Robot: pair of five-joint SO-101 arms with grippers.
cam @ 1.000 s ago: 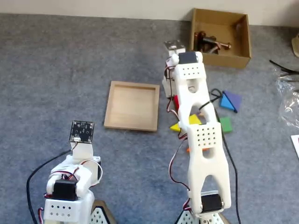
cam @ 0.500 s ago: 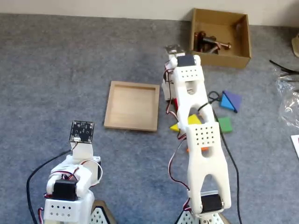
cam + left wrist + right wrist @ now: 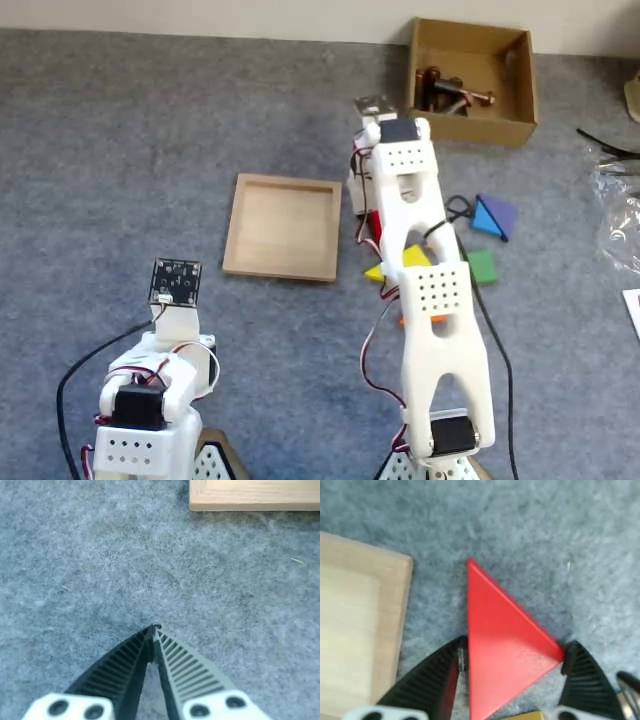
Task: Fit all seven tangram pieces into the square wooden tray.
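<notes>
Pale wood, fuzzy cloth, moulded plastic

The square wooden tray (image 3: 232, 228) is pale, bare-looking wood with a faint grain, smooth and matt. It lies on a grey table cover (image 3: 120, 130) of felt-like cloth, rough and fibrous seen close. The red triangle (image 3: 502, 645) has a smooth painted face with a soft sheen. The right gripper (image 3: 515, 647) has black plastic fingers (image 3: 427, 680) moulded with ribs. The left gripper (image 3: 154, 628) pairs one black ribbed finger with a grey-green one, both matt. The arm shells (image 3: 432, 300) are matt white plastic. The box (image 3: 470, 128) is plain brown cardboard and holds glossy coppery metal parts (image 3: 450, 92).
</notes>
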